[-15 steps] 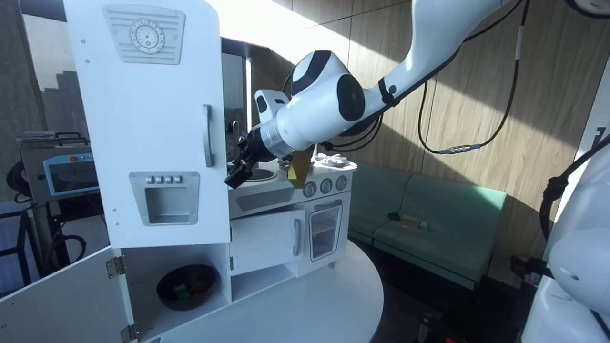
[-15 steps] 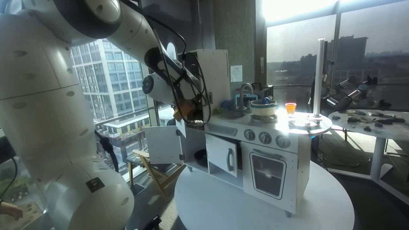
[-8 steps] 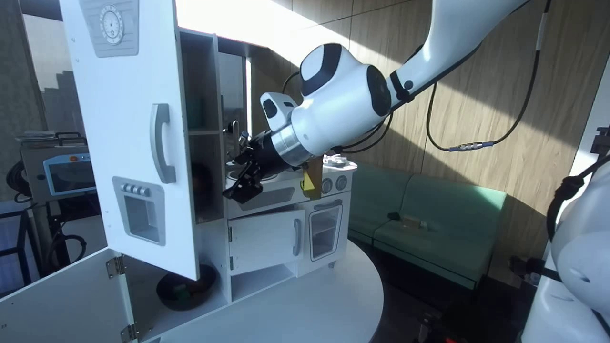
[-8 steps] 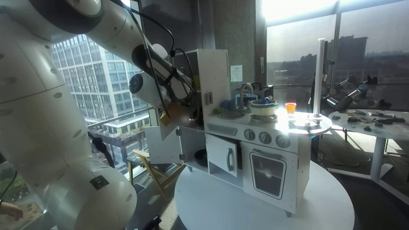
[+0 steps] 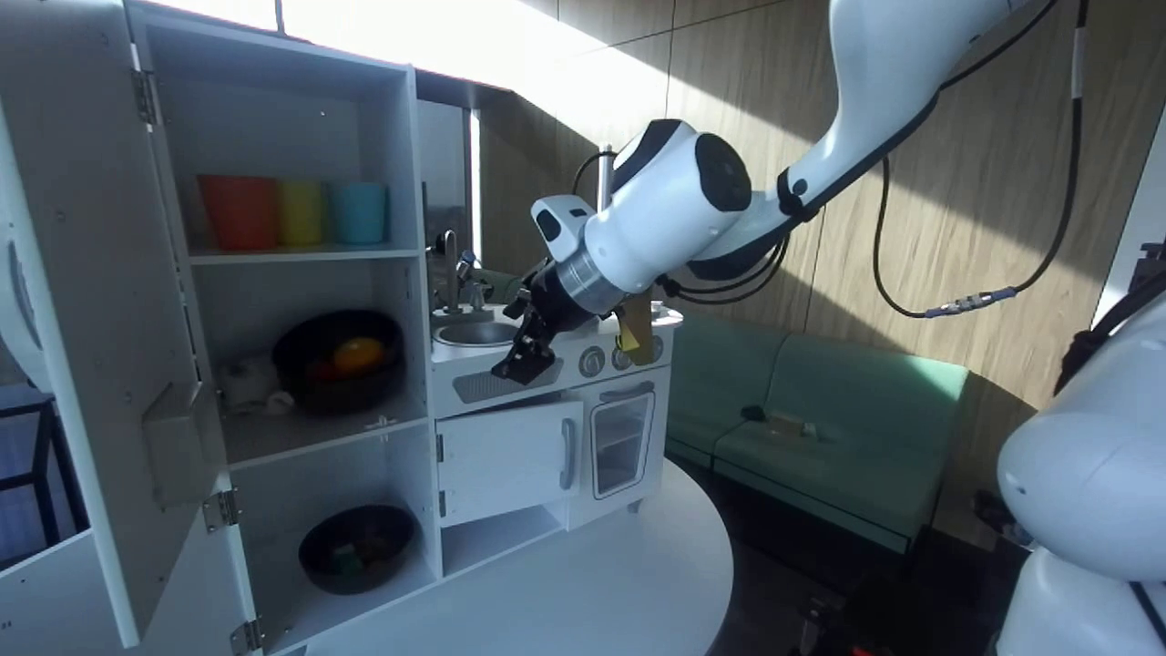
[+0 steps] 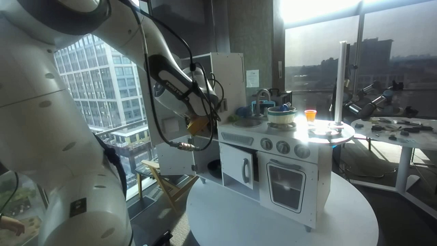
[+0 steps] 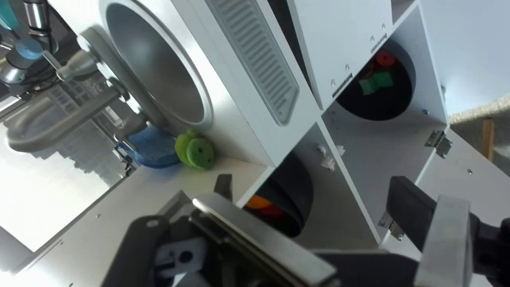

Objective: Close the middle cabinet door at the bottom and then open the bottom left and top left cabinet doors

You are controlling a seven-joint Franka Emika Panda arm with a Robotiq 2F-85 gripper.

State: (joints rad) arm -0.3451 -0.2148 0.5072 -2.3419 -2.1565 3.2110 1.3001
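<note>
The top left door (image 5: 77,273) is swung wide open, its inner face showing. The bottom left door (image 5: 118,592) is wide open too; it also shows in an exterior view (image 6: 174,159). The bottom middle door (image 5: 510,460) stands slightly ajar, with a dark gap along its top and handle edge (image 6: 237,164). My gripper (image 5: 524,360) is in the air in front of the sink, right of the open upper cabinet, touching no door. In the wrist view my gripper (image 7: 314,195) is open and empty, fingers wide apart. In an exterior view the arm hides the fingers.
The upper cabinet holds red (image 5: 239,212), yellow and blue cups and a black bowl (image 5: 319,387) with fruit. Another black bowl (image 5: 357,574) sits in the bottom left compartment. The counter has a sink (image 5: 474,333), faucet (image 5: 451,269) and pot (image 6: 281,116).
The top left door has swung from nearly closed to wide open, uncovering the shelves. My gripper has moved right, away from that door. The bottom doors have not moved.
</note>
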